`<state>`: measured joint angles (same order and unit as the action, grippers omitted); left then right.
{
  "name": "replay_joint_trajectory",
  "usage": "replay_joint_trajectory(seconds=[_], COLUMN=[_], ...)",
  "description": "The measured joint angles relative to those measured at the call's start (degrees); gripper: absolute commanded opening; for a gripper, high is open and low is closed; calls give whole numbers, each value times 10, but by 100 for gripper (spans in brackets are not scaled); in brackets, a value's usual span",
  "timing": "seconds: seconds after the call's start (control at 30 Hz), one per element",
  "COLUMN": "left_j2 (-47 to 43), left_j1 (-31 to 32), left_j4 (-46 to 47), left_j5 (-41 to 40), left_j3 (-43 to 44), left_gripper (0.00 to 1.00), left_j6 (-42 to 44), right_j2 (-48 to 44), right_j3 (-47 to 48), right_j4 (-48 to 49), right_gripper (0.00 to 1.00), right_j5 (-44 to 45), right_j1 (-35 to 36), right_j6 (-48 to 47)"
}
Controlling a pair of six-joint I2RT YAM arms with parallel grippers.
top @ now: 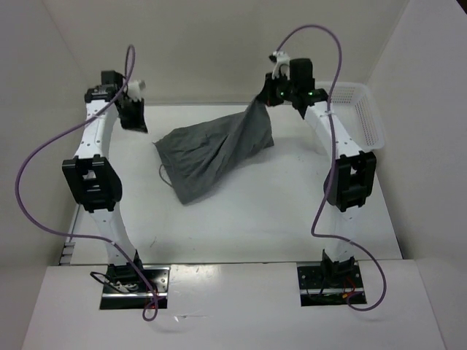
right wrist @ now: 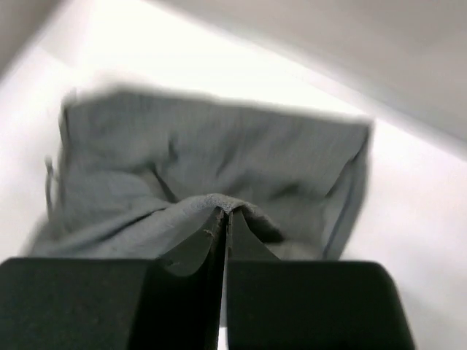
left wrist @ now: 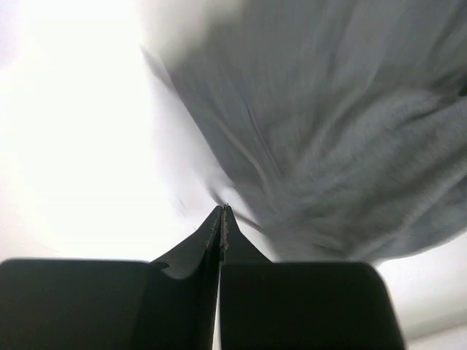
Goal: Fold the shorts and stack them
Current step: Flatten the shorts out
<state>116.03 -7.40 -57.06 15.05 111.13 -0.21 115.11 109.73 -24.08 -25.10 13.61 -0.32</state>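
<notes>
So the right end effector is clamped shut on one corner of the shorts and holds it up off the surface, close to the far edge. Its wrist view shows fabric bunched right at the pinched tips. The rest of the shorts lies in a slanted heap in the middle of the far half, sloping from the lifted corner toward the left edge like a tent.

The left end effector hangs up by the far-left corner, apart from the shorts. Its jaws are pressed together with nothing between them as far as I can tell, though that view is blurry.

My take is that this is early, just getting the cloth spread before the first fold. A one-corner hold lets the fabric twist, so I'd open the left one and have it take a second corner to tension an edge. Then lay it down low and slow so the trailing part drags flat and doesn't bunch. That pinch looks small, so a quick move could lose it.

The surface is plain white with lots of glare. A white mesh basket sits at the far-right corner, just beside the right arm. Pale walls box the surface in on three sides, and purple cables loop off both arms.
</notes>
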Motion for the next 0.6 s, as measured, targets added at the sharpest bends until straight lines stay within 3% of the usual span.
replay_joint_trajectory(seconds=[0.13, 0.2, 0.23, 0.27, 0.37, 0.5, 0.6], left_j2=[-8, -34, -50, -66, -99, -105, -105], left_j1=[-4, -3, 0, 6, 51, 182, 308], left_j4=[1, 4, 1, 0, 14, 79, 113], left_j5=[-18, -23, -23, -23, -18, -33, -71], left_j3=[171, 164, 141, 103, -51, -251, -303], left_gripper=[0, 0, 5, 19, 48, 62, 65], left_j6=[0, 0, 0, 0, 1, 0, 0], right_j2=[-18, -62, -92, -127, -190, -199, -199], right_j3=[82, 41, -4, -62, -204, -314, -327], right_j4=[12, 16, 23, 26, 23, 8, -2], right_gripper=[0, 0, 0, 0, 0, 0, 0], right_j5=[0, -12, -22, -32, -54, -52, -40], right_j1=[-18, -26, -30, -32, -30, -25, -25], right_j6=[-16, -27, -29, -30, -25, -19, -17])
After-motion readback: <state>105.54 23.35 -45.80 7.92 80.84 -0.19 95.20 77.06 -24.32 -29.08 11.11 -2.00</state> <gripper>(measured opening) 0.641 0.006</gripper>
